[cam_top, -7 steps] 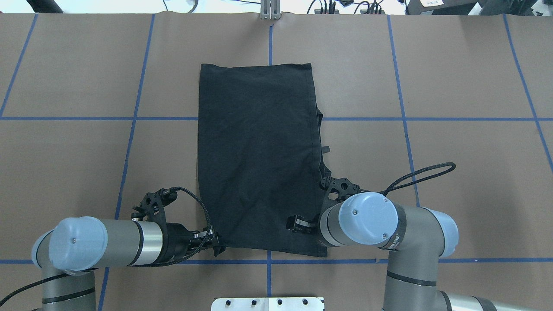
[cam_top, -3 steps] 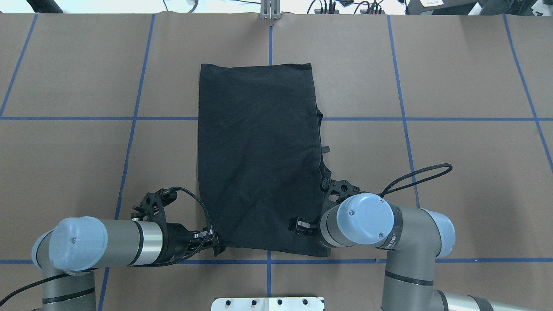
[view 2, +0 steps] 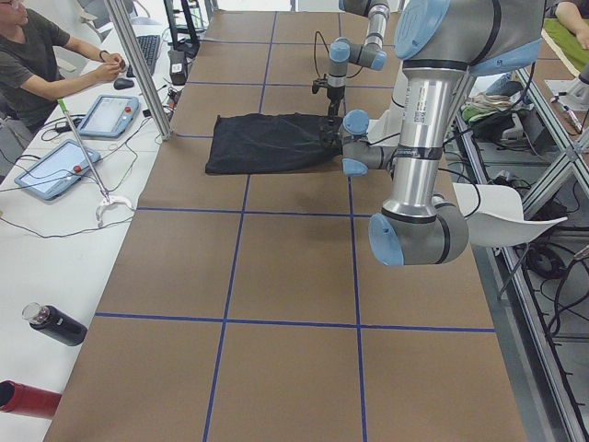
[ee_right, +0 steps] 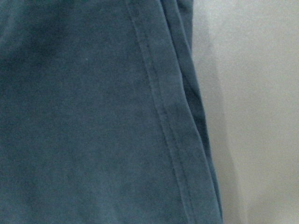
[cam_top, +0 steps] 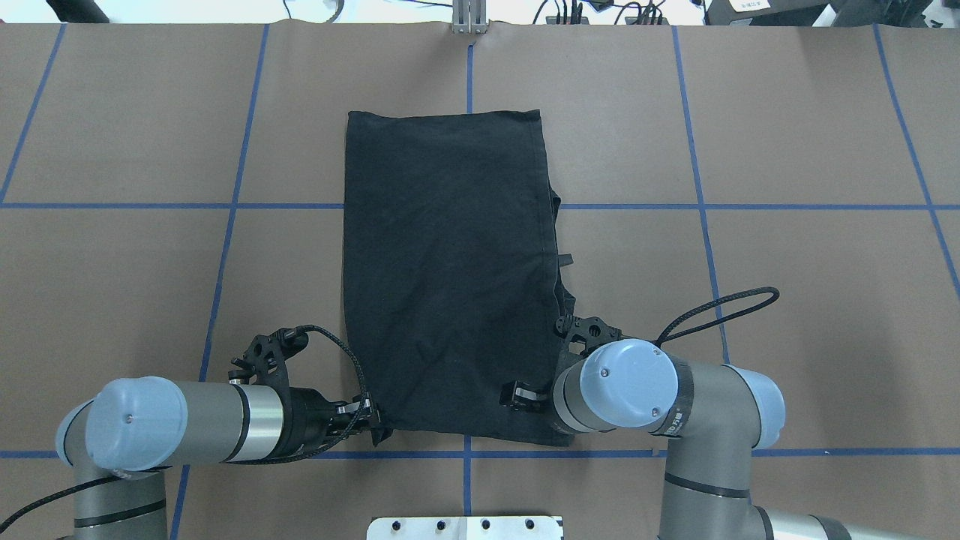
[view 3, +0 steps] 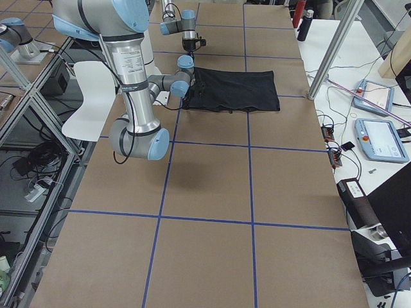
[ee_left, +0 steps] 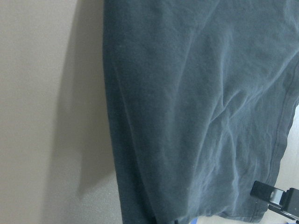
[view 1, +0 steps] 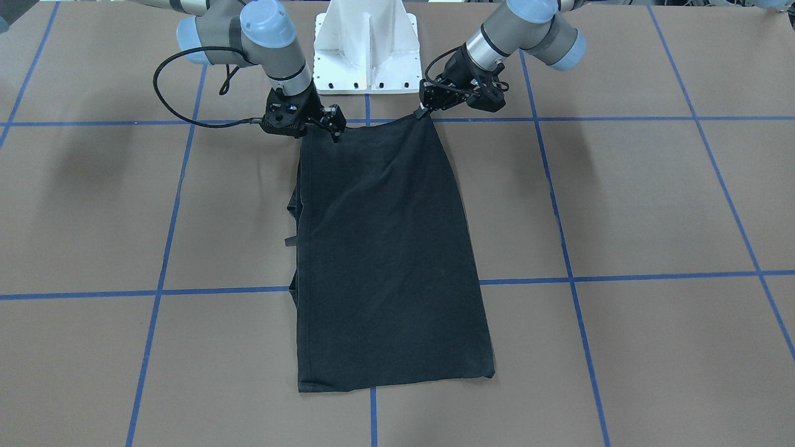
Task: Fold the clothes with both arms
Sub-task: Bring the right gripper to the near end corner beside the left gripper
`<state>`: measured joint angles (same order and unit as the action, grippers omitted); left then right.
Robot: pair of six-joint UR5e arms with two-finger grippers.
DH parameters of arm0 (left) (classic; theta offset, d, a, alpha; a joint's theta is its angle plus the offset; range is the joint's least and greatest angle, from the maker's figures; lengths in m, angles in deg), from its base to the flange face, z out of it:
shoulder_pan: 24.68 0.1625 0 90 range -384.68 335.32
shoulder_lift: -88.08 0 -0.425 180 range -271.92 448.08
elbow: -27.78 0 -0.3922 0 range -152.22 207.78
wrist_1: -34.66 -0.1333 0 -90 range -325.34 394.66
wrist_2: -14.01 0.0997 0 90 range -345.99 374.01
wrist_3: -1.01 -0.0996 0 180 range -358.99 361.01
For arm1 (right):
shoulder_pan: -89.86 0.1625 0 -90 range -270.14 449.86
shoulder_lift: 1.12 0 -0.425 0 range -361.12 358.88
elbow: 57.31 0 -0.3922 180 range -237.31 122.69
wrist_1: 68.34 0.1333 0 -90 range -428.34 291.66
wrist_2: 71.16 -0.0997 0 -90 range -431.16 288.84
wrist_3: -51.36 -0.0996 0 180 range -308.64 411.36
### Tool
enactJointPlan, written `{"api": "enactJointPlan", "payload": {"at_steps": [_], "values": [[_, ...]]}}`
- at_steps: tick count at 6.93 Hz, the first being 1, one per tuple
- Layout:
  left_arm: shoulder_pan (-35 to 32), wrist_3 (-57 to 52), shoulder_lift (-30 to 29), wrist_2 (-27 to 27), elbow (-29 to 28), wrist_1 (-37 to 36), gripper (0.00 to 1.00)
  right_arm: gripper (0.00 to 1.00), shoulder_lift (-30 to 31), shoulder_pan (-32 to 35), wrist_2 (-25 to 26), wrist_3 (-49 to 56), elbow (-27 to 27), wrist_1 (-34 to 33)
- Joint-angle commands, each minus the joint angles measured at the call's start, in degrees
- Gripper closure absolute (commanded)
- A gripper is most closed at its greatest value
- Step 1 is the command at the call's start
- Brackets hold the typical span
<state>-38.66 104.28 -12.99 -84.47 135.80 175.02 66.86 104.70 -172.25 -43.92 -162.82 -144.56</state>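
T-shirt [cam_top: 450, 262] hem clamped in left claw [cam_top: 373, 428], right claw [cam_top: 516, 395] open, right arm [cam_top: 630, 386] retreated slightly.

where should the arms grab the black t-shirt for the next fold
Probably the two corners of the short edge nearest the white base, each from its own outer side, coming in low. The T-shirt lies as a long narrow rectangle, so that edge can be carried over to the far end.

A table [cam_top: 120, 300] covered in brown paper is crossed by blue tape lines [cam_top: 225, 247]. In the left-end view, a white bench [view 2: 37, 276] is seen at 9 o'clock, two tablets [view 2: 115, 115] are laid on it, a person [view 2: 37, 55] is seated at 11 o'clock, and what may be a dark bottle [view 2: 55, 324] is laid at 8 o'clock.
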Motion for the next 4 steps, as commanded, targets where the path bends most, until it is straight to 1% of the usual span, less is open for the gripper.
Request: {"api": "enactJointPlan", "payload": {"at_steps": [1, 2, 3, 4], "values": [[0.0, 0.0, 0.0, 0.0, 0.0, 0.0, 1.0, 0.0, 0.0, -0.1, -0.1, -0.1, 0.0, -0.1], [0.0, 0.0, 0.0, 0.0, 0.1, 0.0, 1.0, 0.07, 0.0, -0.1, -0.1, -0.1, 0.0, -0.1], [0.0, 0.0, 0.0, 0.0, 0.1, 0.0, 1.0, 0.12, -0.1, -0.1, -0.1, -0.1, 0.0, -0.1], [0.0, 0.0, 0.0, 0.0, 0.0, 0.0, 1.0, 0.12, -0.1, -0.1, -0.1, -0.1, 0.0, -0.1]]}}
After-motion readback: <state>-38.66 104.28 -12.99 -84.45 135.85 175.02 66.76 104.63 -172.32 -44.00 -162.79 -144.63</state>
